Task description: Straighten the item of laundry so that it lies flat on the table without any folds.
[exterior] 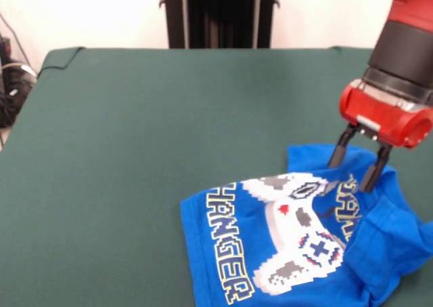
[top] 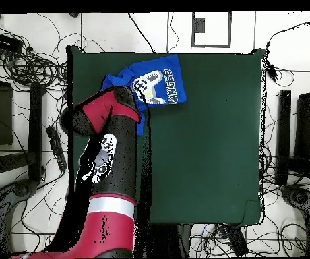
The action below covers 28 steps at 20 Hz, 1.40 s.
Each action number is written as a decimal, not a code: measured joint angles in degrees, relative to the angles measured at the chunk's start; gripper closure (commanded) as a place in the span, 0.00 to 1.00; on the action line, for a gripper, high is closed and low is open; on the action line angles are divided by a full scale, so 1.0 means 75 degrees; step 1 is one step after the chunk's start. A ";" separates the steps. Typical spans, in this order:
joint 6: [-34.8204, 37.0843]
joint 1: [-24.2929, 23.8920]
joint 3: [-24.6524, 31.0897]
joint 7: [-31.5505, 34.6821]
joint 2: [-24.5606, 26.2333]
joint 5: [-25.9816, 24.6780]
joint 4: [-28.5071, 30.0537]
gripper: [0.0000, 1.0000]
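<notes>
The bright blue T-shirt (exterior: pixel 298 243) lies at the front right of the dark green table (exterior: pixel 149 138), print side up, with a white game controller and white-and-yellow lettering. Its right side is bunched into folds and a flap is turned over near the right edge. My gripper (exterior: pixel 352 168) hangs from the red wrist just above the shirt's far right part, its two black fingers (exterior: pixel 336 153) spread apart and holding nothing. In the overhead view the shirt (top: pixel 159 81) lies near the table's top left corner, and the arm (top: pixel 110 162) covers its left part and hides the gripper.
The black pedestal (exterior: pixel 220 13) stands at the table's far side. Cables (exterior: pixel 10 77) lie off the table's left edge. Green cloth (top: pixel 205 148) stretches wide beside the shirt. The table's edge runs close to the shirt.
</notes>
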 measured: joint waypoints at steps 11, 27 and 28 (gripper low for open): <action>0.0103 -0.0008 0.0000 0.0000 -0.0097 0.0022 -0.0420 0.00; 0.0105 -0.0018 0.0000 0.0000 -0.0157 0.0019 -0.0421 0.00; 0.0105 -0.0020 0.0000 0.0000 -0.0153 0.0021 -0.0438 0.00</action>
